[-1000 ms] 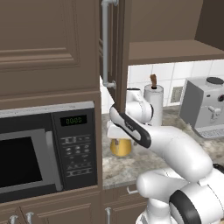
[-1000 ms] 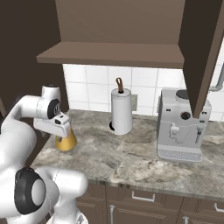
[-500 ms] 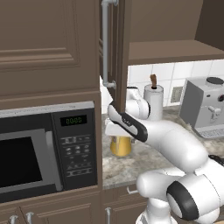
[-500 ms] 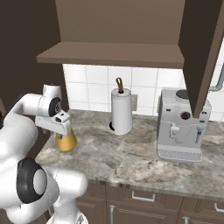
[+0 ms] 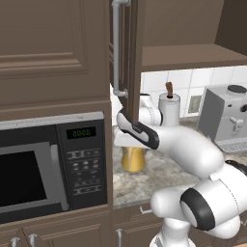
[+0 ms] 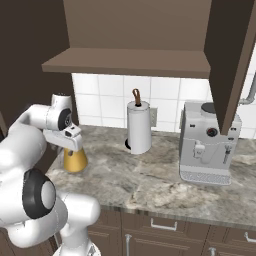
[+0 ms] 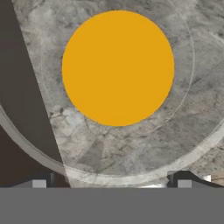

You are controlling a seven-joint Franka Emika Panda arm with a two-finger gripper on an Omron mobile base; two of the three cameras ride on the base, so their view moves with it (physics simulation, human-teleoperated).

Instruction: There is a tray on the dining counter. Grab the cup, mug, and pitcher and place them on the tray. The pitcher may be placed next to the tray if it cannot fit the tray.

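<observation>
The pitcher (image 6: pixel 75 161), clear glass with an amber lower body, stands on the stone worktop (image 6: pixel 150 175) at the left end, beside the dark cabinet side. My gripper (image 6: pixel 70 146) hangs straight above its neck, pointing down. In the hand view the pitcher (image 7: pixel 118 68) appears from above as an amber disc inside a glass outline, with my gripper (image 7: pixel 111 180) open and its fingertips set wide on either side. From the left base view the pitcher's (image 5: pixel 133 159) amber base shows below my forearm. The tray, dining counter, cup and mug are out of view.
A white paper-towel roll (image 6: pixel 138 127) stands mid-worktop and a grey coffee machine (image 6: pixel 206 145) to its right. A microwave (image 5: pixel 43 169) sits left of the pitcher. An open cabinet door (image 5: pixel 128 53) and a wall-cabinet shelf (image 6: pixel 130 62) hang overhead.
My hand has risen slightly above the pitcher's neck and the elbow has shifted a little. The pitcher has not moved and the jaws stay open.
</observation>
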